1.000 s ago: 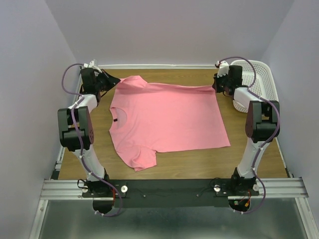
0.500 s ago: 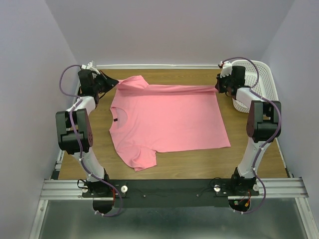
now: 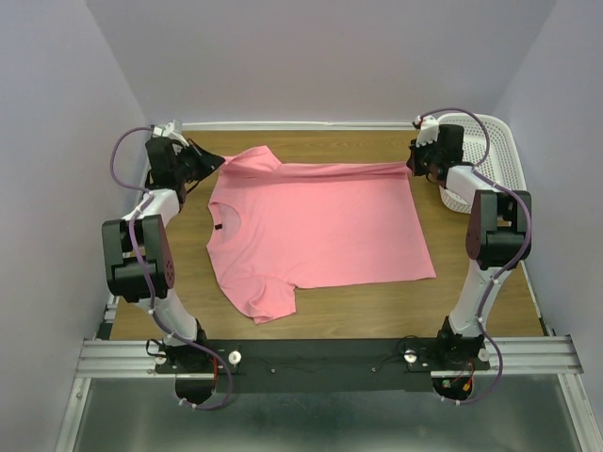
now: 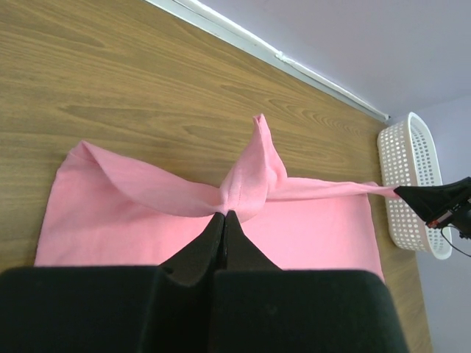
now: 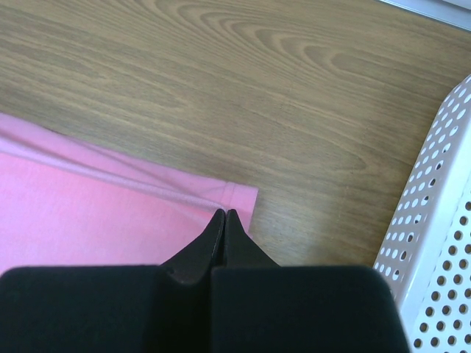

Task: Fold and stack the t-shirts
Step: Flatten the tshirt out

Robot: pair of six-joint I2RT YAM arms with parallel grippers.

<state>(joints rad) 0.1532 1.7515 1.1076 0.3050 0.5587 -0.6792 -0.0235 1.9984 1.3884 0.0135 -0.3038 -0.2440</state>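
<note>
A: While both arms are reaching toward the top of the overhead frame, what is each tool doing?

B: The left tool, upper left, is pressing its jaws together on the t-shirt at the far shoulder, beside the sleeve. The cloth is bunching into a peak at the pinch. The right tool, upper right, is likewise pinching shut, on the far hem corner.

A: And where is the shirt lying?

B: It is lying spread on the desk, centre of frame, collar toward the left and hem toward the right, so its long axis is running left to right. The far edge is stretching as a raised line between the two pinches. The rest is resting flat, with one sleeve pointing to lower centre-left.

A: Which relation is the next move hanging on?

B: The body of the shirt is lying below both tools in the frame, toward the arm bases. I am judging that the held edge is needing to be carried down the frame, across the long axis, both ends level, to meet the near edge. Each arm is standing nearest its own end.

A: Containers?

B: One white perforated basket is sitting in the upper right corner, just behind the right arm and apart from the shirt. I am seeing no cloth in the part of it that shows. No stack is showing, so I am reading this as the first fold.
</note>
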